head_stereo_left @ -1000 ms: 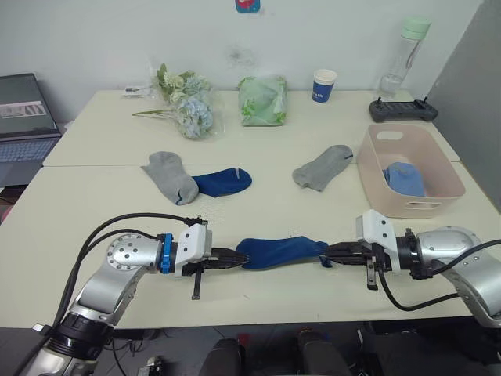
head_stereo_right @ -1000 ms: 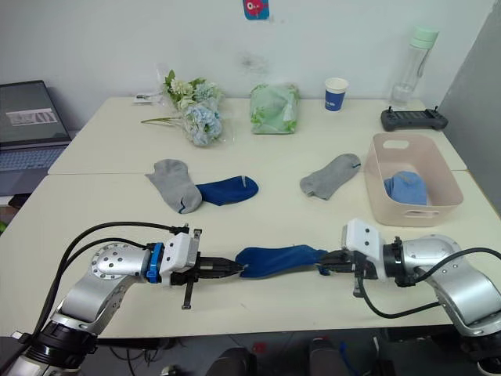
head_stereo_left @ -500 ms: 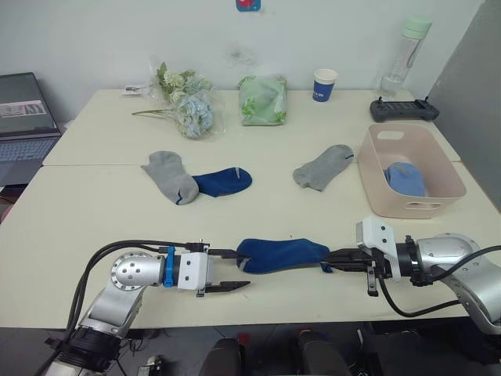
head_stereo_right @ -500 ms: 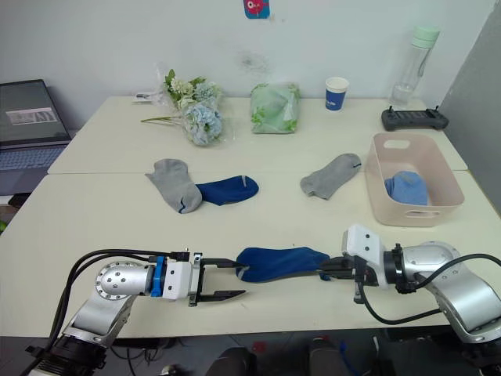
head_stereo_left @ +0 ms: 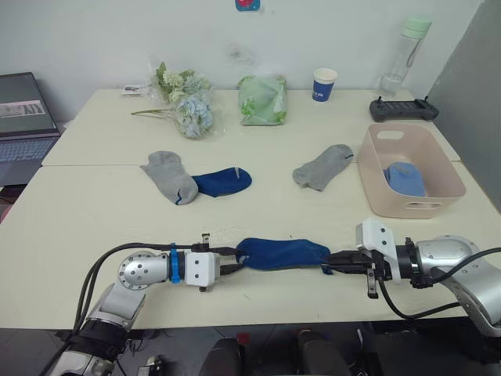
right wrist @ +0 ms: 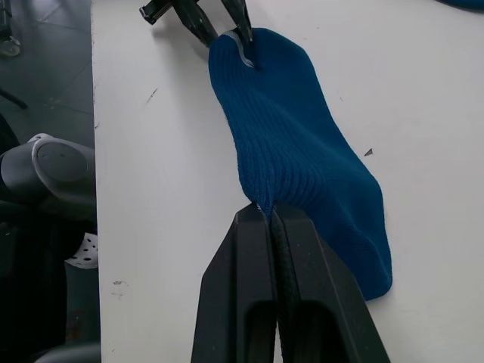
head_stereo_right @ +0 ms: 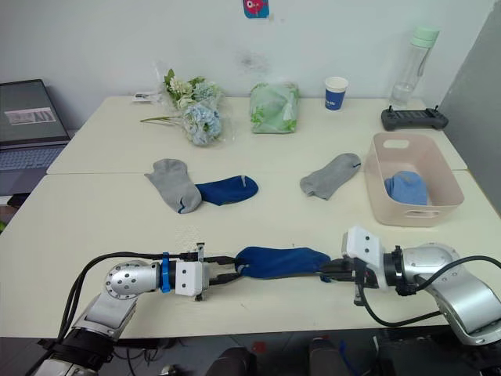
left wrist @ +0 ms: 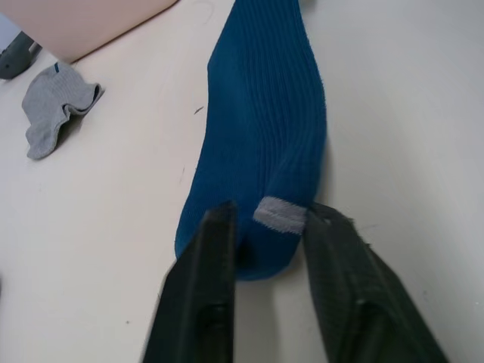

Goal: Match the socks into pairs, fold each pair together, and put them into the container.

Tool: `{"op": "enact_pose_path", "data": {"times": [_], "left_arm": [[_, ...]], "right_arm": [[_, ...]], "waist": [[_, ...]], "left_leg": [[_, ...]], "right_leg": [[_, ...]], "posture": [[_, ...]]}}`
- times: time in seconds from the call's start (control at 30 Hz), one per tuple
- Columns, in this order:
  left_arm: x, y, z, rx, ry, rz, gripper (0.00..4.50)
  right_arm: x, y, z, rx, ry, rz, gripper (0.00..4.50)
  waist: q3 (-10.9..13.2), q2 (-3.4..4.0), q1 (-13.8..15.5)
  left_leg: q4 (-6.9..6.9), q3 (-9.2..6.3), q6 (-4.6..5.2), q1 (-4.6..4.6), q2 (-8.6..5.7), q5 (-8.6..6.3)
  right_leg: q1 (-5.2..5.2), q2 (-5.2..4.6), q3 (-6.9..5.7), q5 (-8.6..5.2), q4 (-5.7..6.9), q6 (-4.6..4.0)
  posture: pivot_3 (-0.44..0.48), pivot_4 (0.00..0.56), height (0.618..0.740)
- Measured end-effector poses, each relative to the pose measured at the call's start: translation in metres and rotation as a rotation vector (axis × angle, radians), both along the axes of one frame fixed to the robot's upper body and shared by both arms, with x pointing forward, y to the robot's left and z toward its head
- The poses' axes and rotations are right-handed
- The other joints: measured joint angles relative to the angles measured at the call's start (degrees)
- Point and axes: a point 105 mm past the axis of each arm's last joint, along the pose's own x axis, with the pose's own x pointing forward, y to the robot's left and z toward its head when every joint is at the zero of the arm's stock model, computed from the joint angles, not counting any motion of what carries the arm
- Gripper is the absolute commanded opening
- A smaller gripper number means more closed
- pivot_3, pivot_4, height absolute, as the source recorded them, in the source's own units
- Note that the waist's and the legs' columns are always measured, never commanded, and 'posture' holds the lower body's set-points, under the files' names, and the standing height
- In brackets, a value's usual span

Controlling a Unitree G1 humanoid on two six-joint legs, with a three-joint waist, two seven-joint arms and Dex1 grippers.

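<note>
The laptop (head_stereo_left: 23, 125) is cut off by the picture's edge, left of the flowers (head_stereo_left: 186, 106). One grey sock (head_stereo_left: 169, 176) covers the end of the second navy sock (head_stereo_left: 223, 181). The light blue socks (head_stereo_left: 405, 178) sit low inside the pink tub (head_stereo_left: 411, 205), so how many are there cannot be told.

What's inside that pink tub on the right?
Inside the pink tub lies a light blue sock bundle, resting toward its near side. Whether anything sits beneath it is hidden; the near wall covers part of the floor.
</note>
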Motion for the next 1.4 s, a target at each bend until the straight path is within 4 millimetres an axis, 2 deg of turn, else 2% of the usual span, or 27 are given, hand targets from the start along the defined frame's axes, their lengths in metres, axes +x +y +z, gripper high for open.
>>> {"op": "enact_pose_path", "data": {"times": [0.33, 0.47, 0.63, 0.77, 0.83, 0.93, 1.07, 1.2, 1.4], "left_arm": [[-0.003, -0.006, 0.010, -0.052, 0.078, -0.012, 0.05], [-0.016, 0.000, 0.029, -0.071, 0.238, -0.057, 0.05], [-0.035, 0.015, 0.058, -0.069, 0.504, -0.055, 0.05], [-0.047, 0.016, 0.068, -0.102, 0.735, -0.039, 0.05], [-0.051, 0.013, 0.068, -0.109, 0.828, -0.034, 0.05], [-0.047, 0.005, 0.055, -0.082, 0.863, -0.010, 0.05], [-0.024, 0.002, 0.029, -0.031, 0.833, 0.067, 0.05], [0.004, 0.002, 0.025, -0.034, 0.758, 0.128, 0.05], [0.018, 0.007, 0.016, -0.025, 0.742, 0.185, 0.05]], "right_arm": [[-0.002, 0.000, -0.002, 0.001, 0.006, 0.003, 0.00], [-0.007, 0.001, 0.002, -0.008, 0.009, 0.036, 0.00], [-0.031, 0.003, 0.012, -0.030, 0.100, 0.125, 0.00], [-0.056, 0.006, 0.019, -0.025, 0.214, 0.206, 0.00], [-0.058, 0.006, 0.019, -0.019, 0.247, 0.208, 0.00], [-0.045, 0.001, 0.015, -0.023, 0.233, 0.156, 0.00], [-0.015, -0.011, 0.003, -0.084, 0.161, 0.090, 0.00], [0.016, -0.018, -0.003, -0.127, 0.070, 0.060, 0.00], [0.042, -0.012, -0.011, -0.178, -0.024, 0.110, 0.00]], "waist": [[0.0, 0.00, -0.1], [0.1, 0.00, -0.2], [0.2, 0.08, -0.1], [0.3, -0.01, -0.2], [0.4, -0.03, -0.2], [0.4, -0.04, -0.1], [0.4, -0.12, -0.1], [0.5, -0.18, -0.2], [0.5, -0.18, -0.2]], "left_leg": [[0.01, -0.02, 0.00, -0.01, 0.00, 0.00], [0.00, -0.04, 0.00, -0.05, 0.02, 0.00], [0.01, -0.07, 0.01, -0.07, 0.02, 0.00], [0.01, -0.07, 0.01, -0.06, 0.02, 0.00], [0.01, -0.06, 0.01, -0.05, 0.01, 0.00], [0.01, -0.01, 0.01, -0.04, -0.02, 0.00], [0.03, 0.04, 0.00, -0.04, -0.04, 0.00], [0.03, 0.05, -0.01, -0.11, -0.02, 0.00], [0.10, 0.19, -0.05, -0.67, -0.02, 0.03]], "right_leg": [[0.00, 0.00, -0.02, 0.00, 0.00, 0.00], [-0.05, 0.03, -0.05, -0.01, 0.02, 0.00], [-0.01, 0.03, -0.08, -0.01, 0.00, 0.01], [0.00, 0.04, -0.09, -0.01, -0.03, 0.01], [0.01, 0.05, -0.08, -0.02, -0.02, 0.01], [0.01, 0.09, -0.09, -0.02, -0.03, 0.01], [-0.02, 0.10, -0.09, -0.01, -0.03, 0.00], [-0.10, 0.08, -0.08, -0.01, -0.04, 0.00], [-0.87, 0.02, 0.01, 0.00, 0.24, 0.00]], "posture": [[0.000, 0.150, 0.740], [0.000, 0.150, 0.740], [0.000, 0.150, 0.740], [0.000, 0.150, 0.740], [0.000, 0.150, 0.740], [0.000, 0.150, 0.740], [0.000, 0.150, 0.740], [0.000, 0.150, 0.740], [0.000, 0.150, 0.740]]}}
